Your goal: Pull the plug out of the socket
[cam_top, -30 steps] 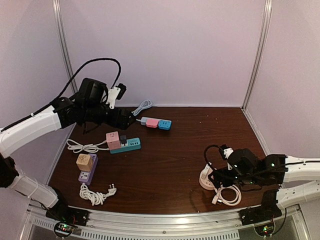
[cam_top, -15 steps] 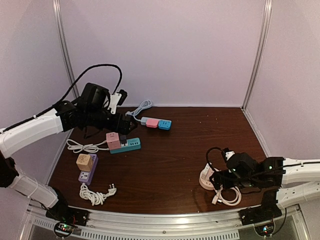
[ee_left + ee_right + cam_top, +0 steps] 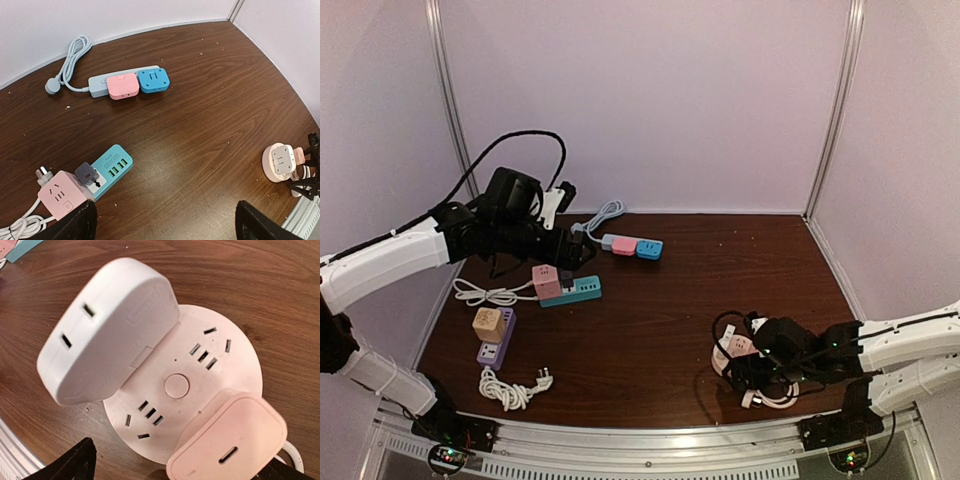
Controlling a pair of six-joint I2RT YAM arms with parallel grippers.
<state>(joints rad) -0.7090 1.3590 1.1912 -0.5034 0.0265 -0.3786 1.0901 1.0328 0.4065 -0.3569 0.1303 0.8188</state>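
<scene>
A round pale pink socket [image 3: 185, 385] lies on the brown table at the front right, also in the top view [image 3: 723, 355]. A white plug block [image 3: 107, 330] and a pink plug [image 3: 230, 445] sit in it. My right gripper [image 3: 180, 472] is open, low over the socket, with its fingertips [image 3: 70, 465] wide apart on either side of the pink plug's end; it also shows in the top view [image 3: 745, 365]. My left gripper [image 3: 578, 256] is open and empty, held above the back left, its fingertips [image 3: 75, 225] clear of everything.
A teal power strip [image 3: 110, 170] carries a grey plug [image 3: 86, 175] beside a pink cube [image 3: 60, 192]. A grey strip with pink and blue adapters [image 3: 130, 85] lies at the back. A purple strip with a tan cube [image 3: 492, 330] and coiled white cables [image 3: 505, 390] lie front left.
My right gripper has moved left and lower, closing in over the round socket, which has shifted slightly left. The left arm has barely moved.
</scene>
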